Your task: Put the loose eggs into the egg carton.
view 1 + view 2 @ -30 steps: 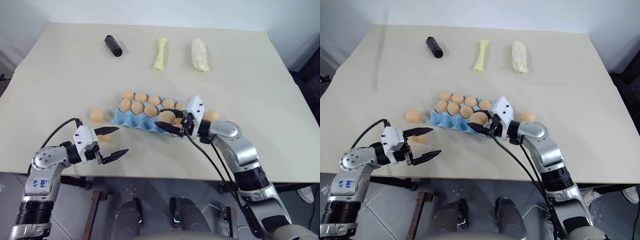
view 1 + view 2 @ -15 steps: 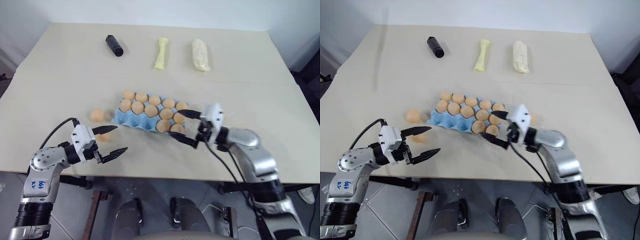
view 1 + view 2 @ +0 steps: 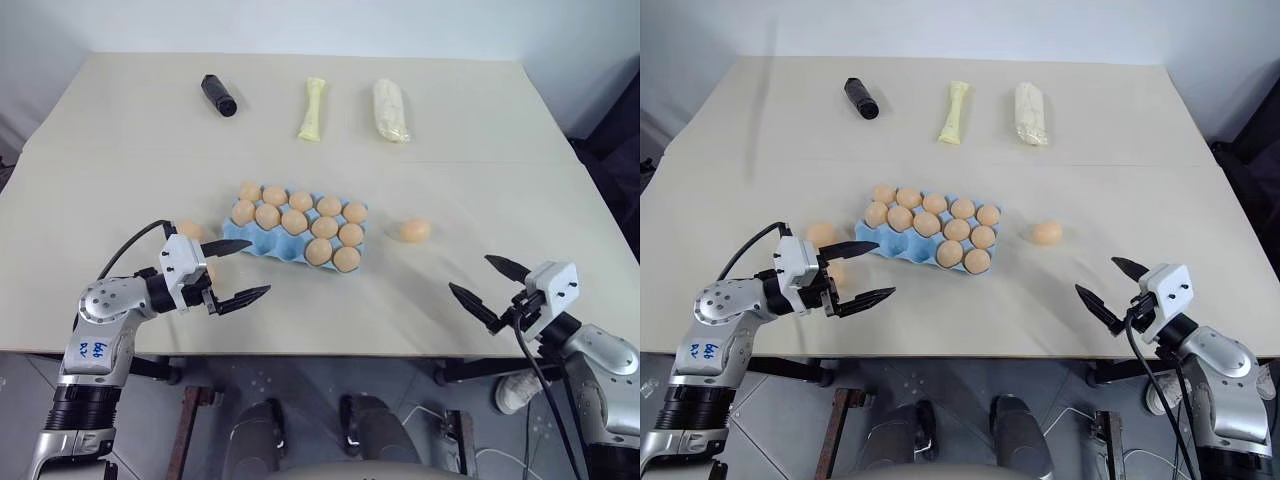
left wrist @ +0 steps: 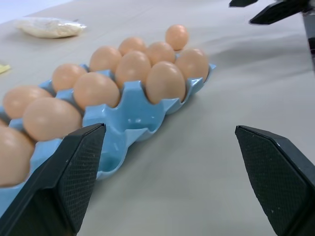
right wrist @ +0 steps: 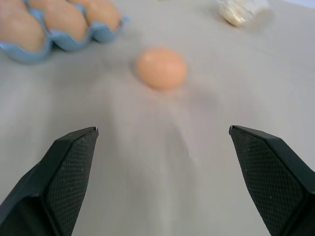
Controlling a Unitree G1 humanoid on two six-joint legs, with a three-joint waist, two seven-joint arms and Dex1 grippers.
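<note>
the beige surface [image 3: 120,150] carries the light-blue egg carton [image 3: 262,246] at its middle, its cups mostly filled. both the left gripper [image 3: 241,270] and right gripper [image 3: 488,283] have jaws released, grasping nothing. one loose egg [image 3: 415,231] lies right of the carton, another [image 3: 820,234] just left of it.

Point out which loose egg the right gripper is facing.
The light orange-brown egg lying alone on the cream table, to the right of the light-blue moulded egg carton. The other loose eggs lie left of the carton, by the left gripper.
</note>
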